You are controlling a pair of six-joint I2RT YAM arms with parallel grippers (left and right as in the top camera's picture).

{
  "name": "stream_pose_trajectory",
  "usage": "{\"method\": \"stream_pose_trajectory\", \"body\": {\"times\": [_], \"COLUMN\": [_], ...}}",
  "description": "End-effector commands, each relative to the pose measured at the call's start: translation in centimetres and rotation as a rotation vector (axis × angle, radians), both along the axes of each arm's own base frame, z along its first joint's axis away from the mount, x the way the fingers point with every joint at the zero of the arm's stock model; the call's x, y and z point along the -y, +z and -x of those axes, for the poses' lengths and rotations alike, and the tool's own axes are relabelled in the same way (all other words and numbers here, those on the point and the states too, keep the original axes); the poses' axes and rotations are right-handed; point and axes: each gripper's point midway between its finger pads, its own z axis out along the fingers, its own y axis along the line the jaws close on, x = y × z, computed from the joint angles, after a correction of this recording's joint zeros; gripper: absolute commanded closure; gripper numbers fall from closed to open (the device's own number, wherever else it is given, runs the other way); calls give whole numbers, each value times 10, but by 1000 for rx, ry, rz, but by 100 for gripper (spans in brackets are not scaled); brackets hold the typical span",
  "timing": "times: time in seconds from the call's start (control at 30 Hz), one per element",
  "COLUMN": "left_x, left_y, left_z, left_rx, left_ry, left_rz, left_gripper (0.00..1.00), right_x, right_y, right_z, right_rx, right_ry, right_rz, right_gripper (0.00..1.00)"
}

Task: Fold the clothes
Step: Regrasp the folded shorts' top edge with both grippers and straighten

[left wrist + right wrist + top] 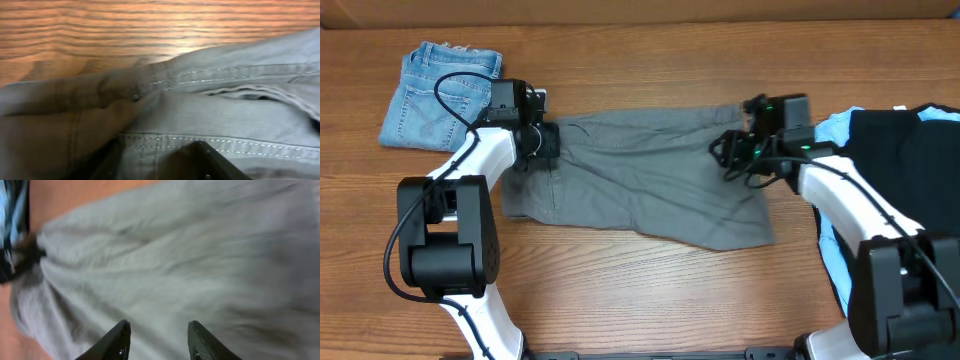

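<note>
The clothes, a pair of plain grey shorts (640, 180), lie spread flat across the middle of the table. My left gripper (542, 140) sits at their left end, over the waistband. In the left wrist view the stitched waistband (225, 75) fills the frame, and the left gripper (155, 160) has its dark fingers (200, 160) apart with grey cloth lying between them. My right gripper (730, 150) hovers over the shorts' upper right part. In the right wrist view the right gripper (157, 330) is open just above the grey fabric (200, 255), with nothing between its fingers (120, 340).
Small faded blue denim shorts (435, 95) lie folded at the back left, close behind the left arm. A black garment with light-blue fabric (905, 170) lies at the right edge under the right arm; a bit of the denim shorts shows in the right wrist view. Bare wood (650, 300) lies in front.
</note>
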Motion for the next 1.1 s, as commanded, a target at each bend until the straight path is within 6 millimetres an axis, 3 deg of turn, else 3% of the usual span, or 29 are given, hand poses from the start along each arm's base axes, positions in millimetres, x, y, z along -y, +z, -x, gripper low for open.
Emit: {"method": "stream_pose_trajectory", "body": {"times": [0.0, 0.17, 0.3, 0.47, 0.6, 0.7, 0.8, 0.97, 1.0, 1.07], "left_x": [15, 28, 42, 49, 28, 10, 5, 41, 53, 61], "left_y": [33, 68, 87, 77, 61, 54, 52, 64, 68, 66], "left_z": [-12, -10, 2, 27, 47, 59, 69, 77, 82, 87], "left_rx": [71, 127, 134, 41, -71, -136, -178, -183, -183, -201], "left_ry": [-44, -89, -170, -225, -170, -114, -94, -187, -237, -269], "left_rz": [101, 160, 195, 160, 51, 12, 53, 271, 310, 291], "left_gripper": [43, 34, 32, 32, 29, 28, 29, 28, 28, 31], "right_x": [1, 25, 41, 63, 89, 88, 81, 54, 41, 26], "right_y": [-23, -43, -45, -48, -51, -38, -10, 39, 48, 52], "right_z": [-5, -32, -58, -81, -83, -78, -65, -20, -1, 23], "right_rx": [-2, -2, 37, 101, 91, 94, 112, 106, 79, 24], "right_ry": [-15, -209, -331, -434, -525, -450, -348, -171, -120, -61], "right_rz": [102, 125, 59, 48, 69, 40, 23, 14, 0, -13], "right_gripper": [65, 80, 83, 83, 83, 79, 73, 69, 69, 70]}}
